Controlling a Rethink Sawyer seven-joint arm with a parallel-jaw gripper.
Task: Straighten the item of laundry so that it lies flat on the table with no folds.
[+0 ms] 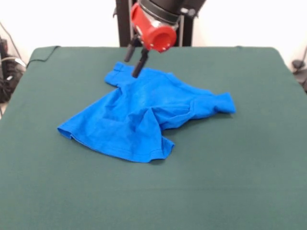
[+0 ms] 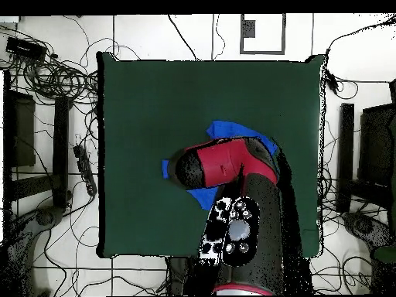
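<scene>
Laundry item (image 1: pixel 139 120): a royal-blue T-shirt, recorded rumpled on the green surface (image 1: pixel 240 167), slightly toward the robot's side of centre in the front view. One sleeve is seen reaching toward 3 o'clock, a broad hem corner toward 8 o'clock, a second lobe toward 5 o'clock, and a small corner at 11 o'clock. The long axis is judged to run roughly from 8 o'clock to 2–3 o'clock. Creases and a doubled-over ridge are noted near the middle, so the cloth is not yet flat.

End effector (image 1: pixel 135 61): two dark fingers are seen spread apart, nothing pinched between them, tips hanging at the 11 o'clock corner of the shirt; contact with the fabric cannot be confirmed. From the end effector, nearly the whole garment lies toward 5 o'clock in the front view.

In the overhead view the arm (image 2: pixel 232 166) covers most of the shirt; only blue edges are shown around it.

Judgement: a pull away from the bulk, toward 11 o'clock, would be called for next.
</scene>
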